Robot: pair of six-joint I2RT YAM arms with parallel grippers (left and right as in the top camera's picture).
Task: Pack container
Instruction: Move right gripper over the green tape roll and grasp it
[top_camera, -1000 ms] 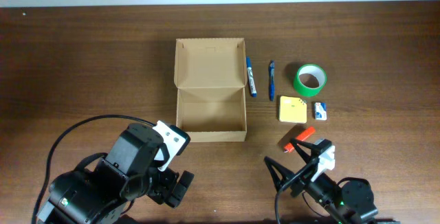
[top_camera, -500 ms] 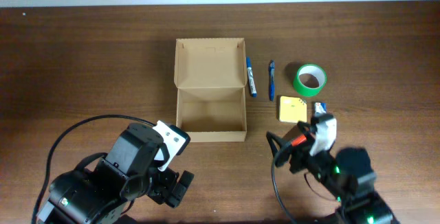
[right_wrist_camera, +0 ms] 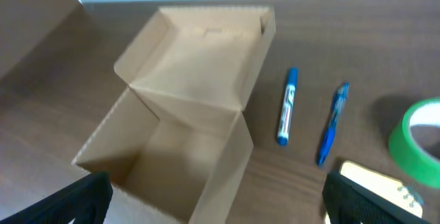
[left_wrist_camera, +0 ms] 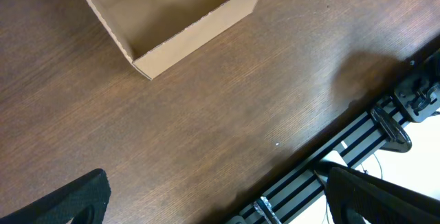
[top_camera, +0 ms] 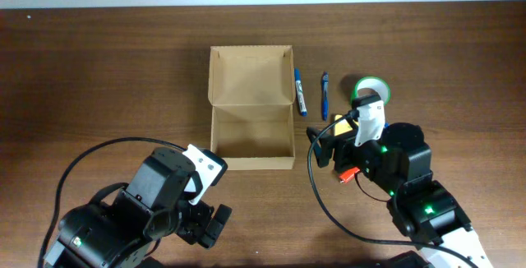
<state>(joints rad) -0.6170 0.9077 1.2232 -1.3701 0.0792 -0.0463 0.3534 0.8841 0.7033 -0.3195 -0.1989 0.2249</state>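
Observation:
The container point(top_camera: 251, 163), a tan cardboard box, stands open mid-table with its lid flap point(top_camera: 251, 75) folded back. The right wrist view looks into it from the front right, showing the near wall point(right_wrist_camera: 227, 162) and a bare inside. My right gripper point(top_camera: 319, 146) hovers open just right of the box, its dark fingertips point(right_wrist_camera: 75, 200) wide apart and holding nothing. My left gripper point(top_camera: 212, 223) is open near the front edge, below the box's front left corner point(left_wrist_camera: 192, 31). Its fingers point(left_wrist_camera: 69, 200) hold nothing.
Right of the box lie a blue marker point(top_camera: 300, 91), a blue pen point(top_camera: 325, 95), a green tape roll point(top_camera: 374, 85) and a yellow notepad point(top_camera: 339, 124), the last two partly under my right arm. A small red item point(top_camera: 347, 174) lies nearer the front. Metal rails point(left_wrist_camera: 371, 135) run along the table's front edge.
My right arm has moved from the front edge up toward the box and now covers the notepad and part of the tape roll. The left arm has not moved.

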